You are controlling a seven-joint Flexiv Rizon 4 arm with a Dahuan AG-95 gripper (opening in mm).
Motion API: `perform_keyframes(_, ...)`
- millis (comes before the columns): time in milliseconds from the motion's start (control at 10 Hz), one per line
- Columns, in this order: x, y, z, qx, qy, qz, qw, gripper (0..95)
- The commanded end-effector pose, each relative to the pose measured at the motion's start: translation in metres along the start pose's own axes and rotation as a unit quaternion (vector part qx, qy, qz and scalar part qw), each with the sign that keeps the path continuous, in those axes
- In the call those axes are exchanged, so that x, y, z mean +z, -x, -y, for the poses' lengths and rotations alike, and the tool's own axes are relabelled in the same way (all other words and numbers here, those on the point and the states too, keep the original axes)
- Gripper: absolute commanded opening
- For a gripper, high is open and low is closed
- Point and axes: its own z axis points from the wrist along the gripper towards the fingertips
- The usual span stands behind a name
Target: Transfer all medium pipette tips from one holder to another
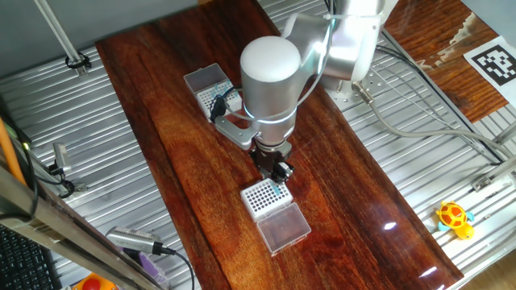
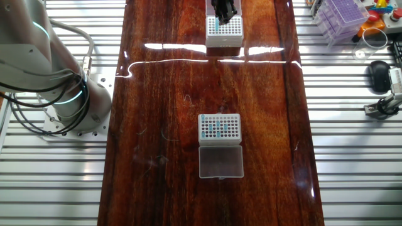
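Note:
My gripper (image 1: 279,171) hangs just over the far right corner of the near white rack (image 1: 260,199). Its fingers stand close together on a teal medium pipette tip (image 1: 280,187) that reaches down to the rack's grid. In the other fixed view the gripper (image 2: 223,12) is at the top edge, above the same rack (image 2: 225,34), with the teal tip (image 2: 217,26) under it. The second rack (image 2: 220,127) at mid-table holds several teal tips (image 2: 215,129). In one fixed view this rack (image 1: 219,98) is partly hidden behind my arm.
Each rack has its clear lid lying open beside it (image 1: 284,227) (image 2: 220,162) (image 1: 205,79). The robot base (image 2: 69,107) stands left of the wooden table. A purple tip box (image 2: 342,16) and a silver camera are off the table, over the metal surface.

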Motion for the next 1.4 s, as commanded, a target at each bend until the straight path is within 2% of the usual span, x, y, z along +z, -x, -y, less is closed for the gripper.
perform_keyframes(100,-0.004,-0.006,0.018,-0.015,0.010,-0.001,0.9998,19.0)
perform_keyframes(300,-0.007,-0.018,0.053,-0.047,0.011,-0.007,0.9988,19.0)
perform_keyframes(400,-0.008,-0.030,0.079,-0.070,0.008,-0.010,0.9974,19.0)
perform_keyframes(500,-0.008,-0.030,0.079,-0.070,0.008,-0.010,0.9974,19.0)
perform_keyframes(600,-0.011,-0.053,0.115,-0.105,0.004,-0.015,0.9943,19.0)
perform_keyframes(700,-0.015,-0.064,0.127,-0.117,0.002,-0.018,0.9929,19.0)
perform_keyframes(900,-0.022,-0.079,0.139,-0.133,-0.006,-0.025,0.9908,19.0)
perform_keyframes(1000,-0.023,-0.080,0.139,-0.129,-0.007,-0.028,0.9912,19.0)
perform_keyframes(1200,-0.023,-0.080,0.139,-0.095,-0.009,-0.026,0.9951,19.0)
perform_keyframes(1300,-0.023,-0.080,0.139,-0.074,-0.005,-0.018,0.9971,19.0)
perform_keyframes(1400,-0.023,-0.080,0.139,-0.057,-0.005,-0.018,0.9982,19.0)
